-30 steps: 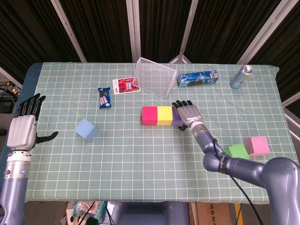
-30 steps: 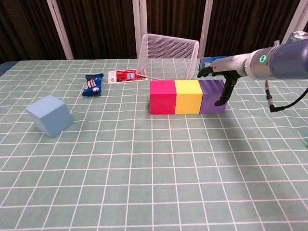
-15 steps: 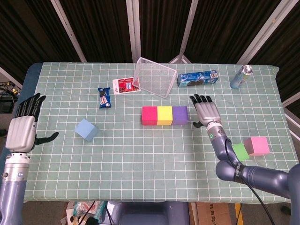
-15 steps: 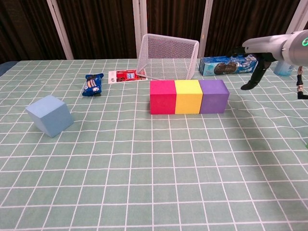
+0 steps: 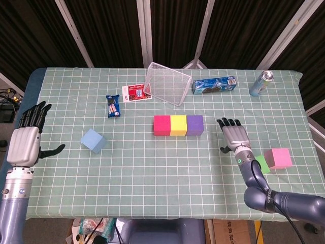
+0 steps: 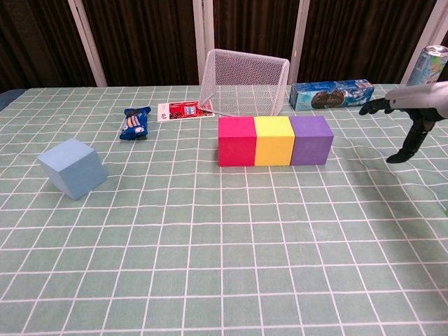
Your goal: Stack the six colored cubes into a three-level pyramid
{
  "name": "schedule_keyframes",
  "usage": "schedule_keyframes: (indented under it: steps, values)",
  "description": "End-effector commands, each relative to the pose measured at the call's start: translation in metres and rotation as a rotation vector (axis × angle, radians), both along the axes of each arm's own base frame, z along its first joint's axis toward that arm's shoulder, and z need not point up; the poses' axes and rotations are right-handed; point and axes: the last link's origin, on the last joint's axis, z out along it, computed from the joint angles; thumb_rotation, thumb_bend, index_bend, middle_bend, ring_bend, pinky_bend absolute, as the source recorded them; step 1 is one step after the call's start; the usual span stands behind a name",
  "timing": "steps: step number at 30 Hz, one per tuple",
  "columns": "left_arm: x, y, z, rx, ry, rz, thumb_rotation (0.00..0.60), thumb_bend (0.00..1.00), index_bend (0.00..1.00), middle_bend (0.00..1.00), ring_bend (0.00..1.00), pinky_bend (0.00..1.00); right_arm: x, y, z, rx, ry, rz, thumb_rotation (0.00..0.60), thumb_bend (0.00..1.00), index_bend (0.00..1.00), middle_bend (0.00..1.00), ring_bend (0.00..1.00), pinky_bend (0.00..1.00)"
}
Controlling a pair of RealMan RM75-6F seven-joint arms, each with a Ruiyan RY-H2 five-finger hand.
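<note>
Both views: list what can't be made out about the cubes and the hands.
- Green cube: head view, partly covered by the right arm; out of frame in the chest view.
- Pink cube: head view only.
- Right robot hand: chest view, cut off by the right edge.
- Left robot hand: head view only.
- Snack and box print: too small to read.

Three matte foam cubes sit in a tight row, faces touching, near the middle of the green checked worktop (image 5: 152, 162): a magenta-red cube (image 5: 162, 125) on the left, a yellow cube (image 5: 178, 125) in the centre, a purple cube (image 5: 195, 125) on the right. A pale blue foam cube (image 5: 93, 140) stands alone well to their left, turned at an angle to the grid. Near the right edge, a pink cube (image 5: 278, 158) sits just beside a green cube (image 5: 262, 163), which is partly hidden.
</note>
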Motion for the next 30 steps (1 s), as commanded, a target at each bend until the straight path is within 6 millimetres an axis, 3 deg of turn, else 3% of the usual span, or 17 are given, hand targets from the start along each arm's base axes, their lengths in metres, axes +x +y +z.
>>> schedule_keyframes:
  steps: [1,19,30]
  values:
    - [0.000,-0.001,0.000,0.001,-0.001,-0.003,0.600,0.11,0.00,0.00,0.00,0.00,-0.001,0.003,-0.003,0.013,0.007,-0.002,0.600,0.29,0.00,0.00,0.00,0.00]
    - [-0.003,-0.001,0.002,-0.006,-0.010,0.007,0.600,0.11,0.00,0.00,0.00,0.00,-0.003,0.007,-0.031,0.081,0.026,-0.037,0.600,0.29,0.00,0.00,0.00,0.00]
    - [-0.003,-0.001,0.001,-0.008,-0.009,0.006,0.600,0.11,0.00,0.00,0.00,0.00,0.009,0.004,-0.040,0.091,0.017,0.001,0.600,0.29,0.00,0.00,0.00,0.00]
